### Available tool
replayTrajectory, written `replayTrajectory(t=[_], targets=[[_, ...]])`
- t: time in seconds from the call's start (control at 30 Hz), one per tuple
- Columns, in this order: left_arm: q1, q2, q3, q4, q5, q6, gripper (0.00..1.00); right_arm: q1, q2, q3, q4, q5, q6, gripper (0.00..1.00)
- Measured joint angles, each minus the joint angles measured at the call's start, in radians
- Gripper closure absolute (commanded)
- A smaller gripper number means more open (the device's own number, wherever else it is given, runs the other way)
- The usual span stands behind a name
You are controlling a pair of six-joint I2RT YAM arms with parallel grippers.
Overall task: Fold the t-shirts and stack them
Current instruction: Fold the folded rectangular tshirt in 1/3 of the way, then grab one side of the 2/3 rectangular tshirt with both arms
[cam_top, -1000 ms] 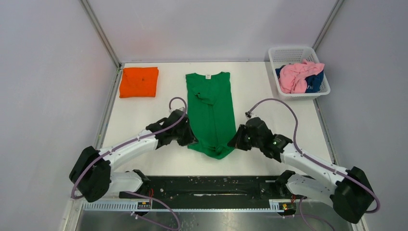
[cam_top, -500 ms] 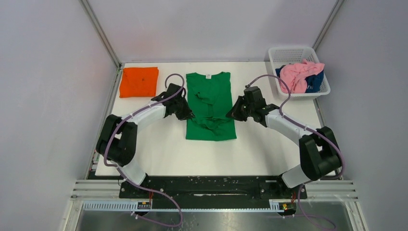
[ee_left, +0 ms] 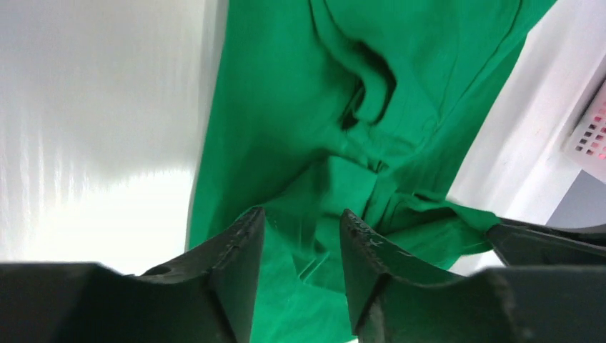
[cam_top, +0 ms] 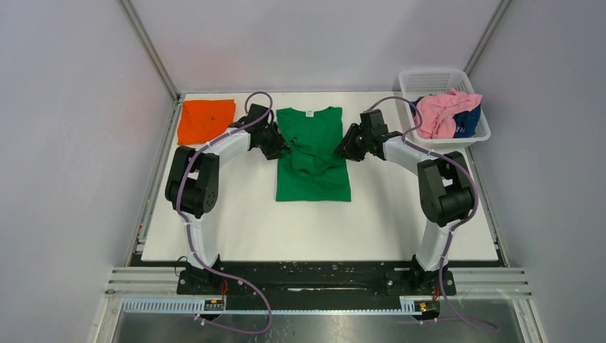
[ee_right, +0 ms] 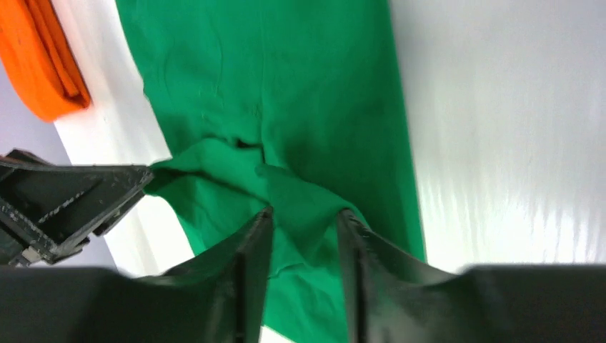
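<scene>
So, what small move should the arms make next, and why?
Probably let go of the hem and move back toward the shirt's near edge. The left gripper and right gripper are both letting go of the green t-shirt, and the fold reaches only mid-shirt, well short of the white neck label.

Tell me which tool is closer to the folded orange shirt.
Left. The left tool sits at the left edge of the green shirt, just right of the orange shirt; the right tool is across the green shirt, toward the white basket.
</scene>
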Motion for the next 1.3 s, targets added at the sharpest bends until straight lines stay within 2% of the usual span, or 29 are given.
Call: replayTrajectory(t=[0.1, 0.2, 0.23, 0.33, 0.53, 0.63, 0.77, 0.87, 0.97, 1.07, 1.13, 1.2, 1.3], targets=[[0.026, 0.048, 0.058, -0.006, 0.022, 0.008, 0.30, -0.026, 0.071, 0.086, -0.014, -0.003, -0.011, 0.25], [0.061, 0.057, 0.093, -0.014, 0.045, 0.011, 0.04, -0.043, 0.096, 0.149, -0.025, -0.003, -0.042, 0.09], [0.069, 0.048, 0.093, -0.013, 0.045, 0.015, 0.02, -0.047, 0.090, 0.153, -0.027, -0.002, -0.050, 0.06], [0.085, -0.029, 0.023, 0.016, 0.045, 0.020, 0.01, -0.051, 0.026, 0.092, -0.023, 0.001, -0.091, 0.05], [0.058, -0.352, -0.331, 0.055, 0.050, 0.024, 0.01, -0.044, -0.233, -0.232, -0.016, -0.010, -0.131, 0.08], [0.008, -0.430, -0.465, 0.066, 0.047, 0.024, 0.09, -0.013, -0.318, -0.363, -0.037, -0.019, -0.136, 0.16], [-0.065, -0.424, -0.594, 0.088, 0.047, 0.017, 0.23, 0.041, -0.322, -0.441, -0.043, -0.024, -0.135, 0.31], [-0.074, -0.404, -0.606, 0.120, 0.062, 0.005, 0.34, 0.050, -0.297, -0.447, -0.035, -0.024, -0.134, 0.41], [-0.079, -0.370, -0.599, 0.165, 0.068, -0.004, 0.48, 0.050, -0.260, -0.436, -0.015, -0.032, -0.132, 0.56], [-0.090, -0.333, -0.586, 0.200, 0.073, -0.004, 0.73, 0.053, -0.227, -0.420, -0.007, -0.047, -0.132, 0.68], [-0.099, -0.310, -0.583, 0.217, 0.073, 0.003, 0.99, 0.058, -0.219, -0.417, -0.008, -0.051, -0.136, 0.83], [-0.109, -0.294, -0.580, 0.221, 0.073, 0.002, 1.00, 0.067, -0.213, -0.417, -0.016, -0.048, -0.142, 0.95], [-0.129, -0.296, -0.579, 0.226, 0.058, 0.004, 1.00, 0.076, -0.212, -0.417, -0.023, -0.050, -0.143, 1.00]])
